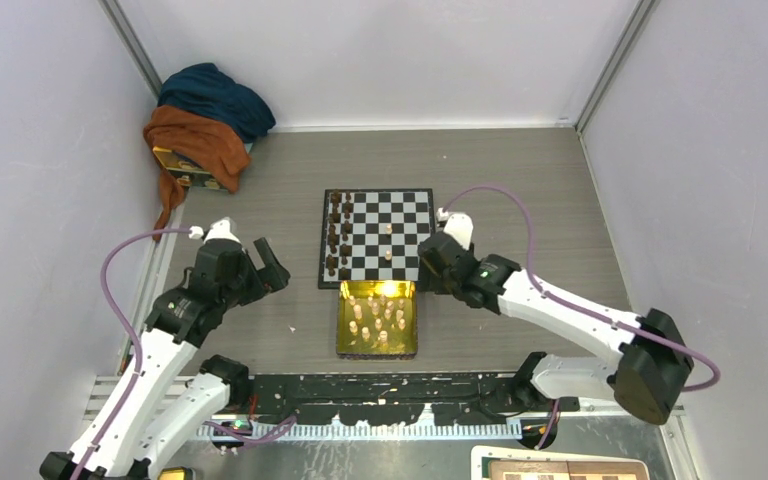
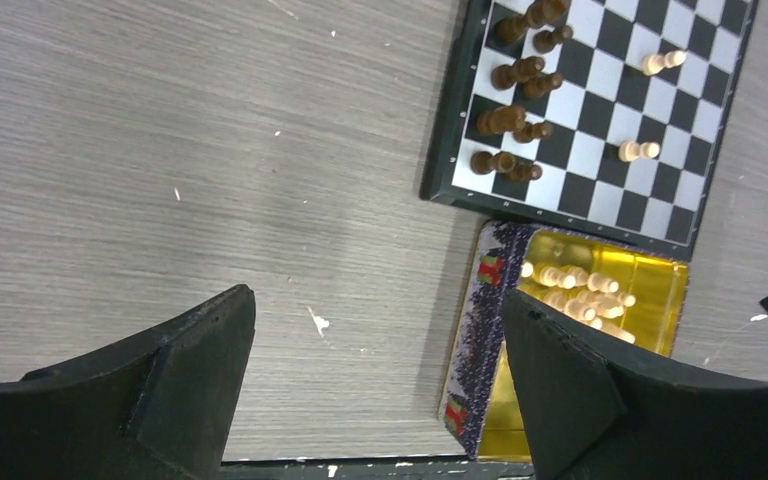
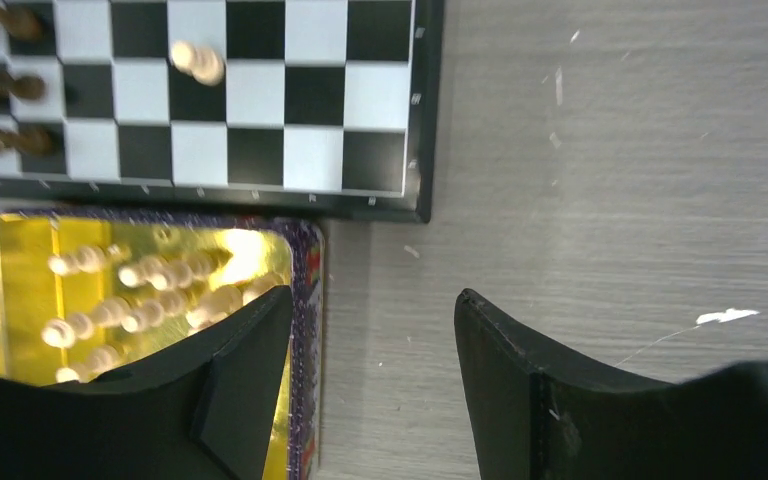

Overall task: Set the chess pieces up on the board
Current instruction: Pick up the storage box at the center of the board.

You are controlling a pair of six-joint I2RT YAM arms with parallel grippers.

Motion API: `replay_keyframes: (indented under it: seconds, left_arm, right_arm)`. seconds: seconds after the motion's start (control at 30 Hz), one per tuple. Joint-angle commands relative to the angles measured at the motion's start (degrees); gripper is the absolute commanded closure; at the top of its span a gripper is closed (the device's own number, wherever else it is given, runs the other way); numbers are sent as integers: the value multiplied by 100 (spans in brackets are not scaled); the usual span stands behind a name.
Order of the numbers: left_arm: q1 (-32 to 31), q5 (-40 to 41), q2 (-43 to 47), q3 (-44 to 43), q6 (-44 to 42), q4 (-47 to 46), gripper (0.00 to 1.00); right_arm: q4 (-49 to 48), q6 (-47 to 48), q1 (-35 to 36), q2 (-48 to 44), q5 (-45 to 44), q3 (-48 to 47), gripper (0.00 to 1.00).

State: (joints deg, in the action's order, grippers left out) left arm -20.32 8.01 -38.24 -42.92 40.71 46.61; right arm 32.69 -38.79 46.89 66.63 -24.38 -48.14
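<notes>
The board (image 1: 400, 205) lies mid-table, with dark brown pieces (image 1: 336, 235) along its left side. Two light-tan chess pieces (image 1: 389, 229) stand on it; they also show in the left wrist view (image 2: 638, 151), and one shows in the right wrist view (image 3: 196, 62). Several more tan pieces (image 1: 378, 322) lie in the yellow tray (image 1: 346, 340) just in front of the board. My left gripper (image 1: 272, 262) is open and empty, left of the board and tray. My right gripper (image 1: 430, 268) is open and empty, by the board's near right corner, beside the tray (image 3: 303, 300).
A heap of blue and orange cloth (image 1: 205, 125) covers a box at the back left corner. White walls close in the table on three sides. A second board (image 1: 560, 468) shows at the bottom edge, off the table.
</notes>
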Motion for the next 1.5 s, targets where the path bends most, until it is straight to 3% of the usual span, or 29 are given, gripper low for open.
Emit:
replay_keyframes:
  seconds: [0.0, 0.3, 0.73, 1.13, 1.47]
  left_arm:
    - [-238, 371, 48, 38, 124, 154, 8]
    - [-441, 491, 41, 254, 276, 155, 11]
    - [-603, 538, 7, 384, 443, 68, 15]
    - [-682, 599, -46, 412, 560, 74, 16]
    - [-726, 640, -179, 298, 658, 138, 16]
  right_arm:
    - [-239, -484, 465, 339, -157, 7, 34]
    - [-348, -780, 845, 840, -247, 111, 36]
    - [-804, -964, 872, 1345, 6, 461, 58]
    - [-412, -914, 868, 1280, 43, 240, 98]
    - [832, -938, 984, 693, -144, -609, 99]
